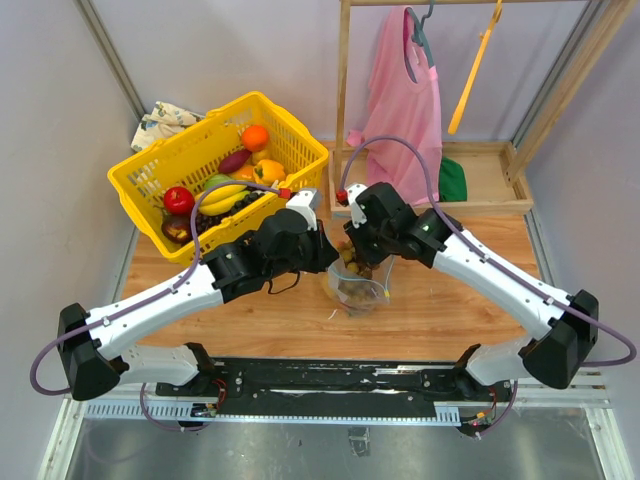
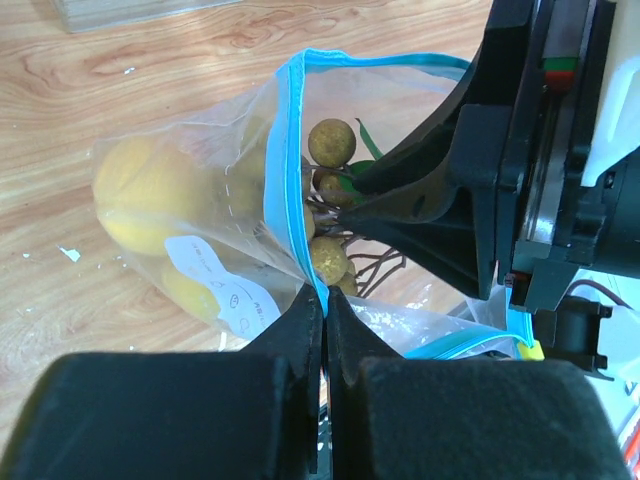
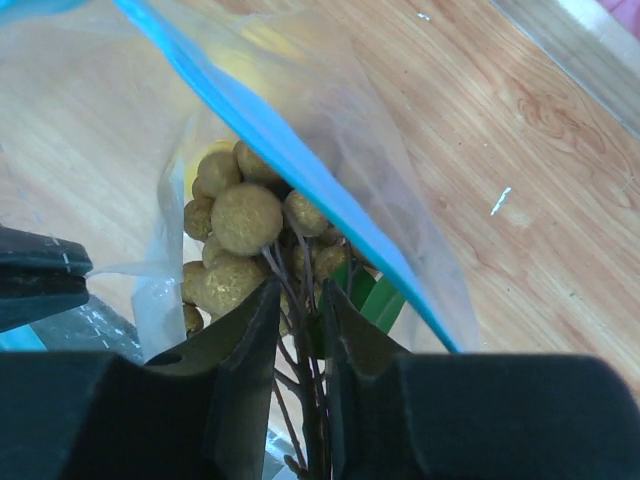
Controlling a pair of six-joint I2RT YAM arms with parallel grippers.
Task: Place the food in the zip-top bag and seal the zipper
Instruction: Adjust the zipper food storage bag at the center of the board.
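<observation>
Item: zip-top bag [image 1: 356,292] on mid-bench [image 1: 420,315], rim pinched in closed left gripper [image 2: 325,305] jaws; longan cluster [image 3: 245,217] inside its mouth, stems between barely parted right gripper [image 3: 300,300] jaws, grip unclear; advice: release fully, lift out clear of zipper [image 2: 284,180]

The top camera sits high behind the arms [image 1: 180,290], tilted down and forward, far enough off to take in the whole bench [image 1: 280,325] and the basket [image 1: 160,170]. The left wrist camera looks along its gripper [image 2: 323,305] at the bag [image 2: 200,190] from very close, side-on to the mouth. The right wrist camera peers over its gripper [image 3: 300,300] down into that mouth, nearer still. All three views share the bag and the longans [image 3: 245,215]. Each wrist view also catches the other gripper.
</observation>
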